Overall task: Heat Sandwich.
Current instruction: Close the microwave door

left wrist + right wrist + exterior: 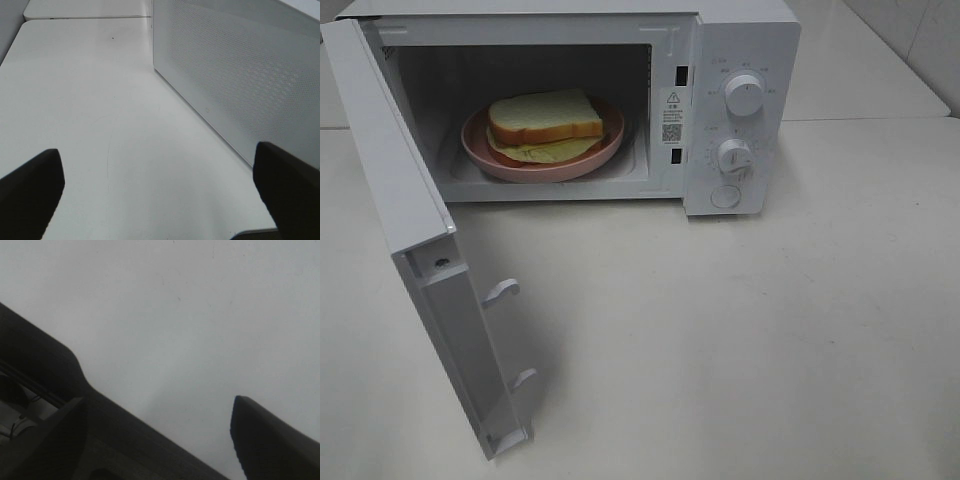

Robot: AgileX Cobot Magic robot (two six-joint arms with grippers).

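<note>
Sandwich (545,117) sits inside open microwave (745,35)

The sandwich rests on a round pink plate (480,150) in the cavity, at 12 o'clock on the desk (750,350). The microwave door (395,150) hangs wide open, swung out toward 8 o'clock. Two dials (744,95) stand at 3 o'clock of the cavity. The left fingers (30,185) are spread wide above the desk, near a white perforated panel (240,75), pinching nothing. The right fingers (272,440) are spread too, over the desk, with nothing between them.
</note>
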